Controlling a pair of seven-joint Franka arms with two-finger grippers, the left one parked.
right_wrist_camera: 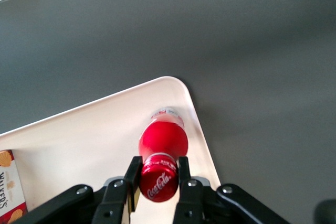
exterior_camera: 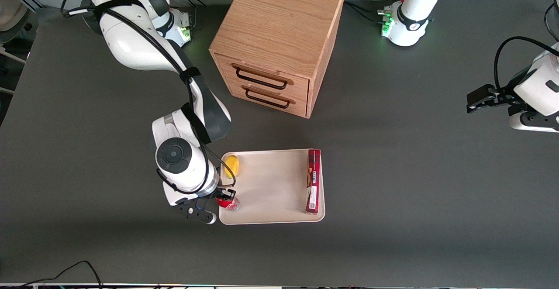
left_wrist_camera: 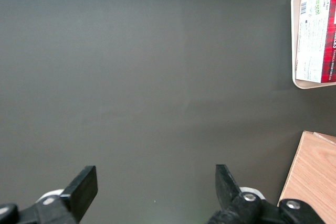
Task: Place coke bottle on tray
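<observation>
The coke bottle (exterior_camera: 229, 202) stands upright at the corner of the cream tray (exterior_camera: 270, 184) nearest the front camera, toward the working arm's end. My right gripper (exterior_camera: 225, 197) is directly above it. In the right wrist view its fingers (right_wrist_camera: 132, 174) are shut on either side of the red cap, and the gripper (right_wrist_camera: 157, 176) holds the bottle (right_wrist_camera: 164, 139) by its top. The bottle's clear base sits at the tray's (right_wrist_camera: 79, 140) rounded corner; I cannot tell whether it rests on the surface.
A lemon (exterior_camera: 232, 165) lies on the tray, farther from the front camera than the bottle. A long red box (exterior_camera: 313, 180) lies along the tray's edge toward the parked arm. A wooden two-drawer cabinet (exterior_camera: 275, 40) stands farther back.
</observation>
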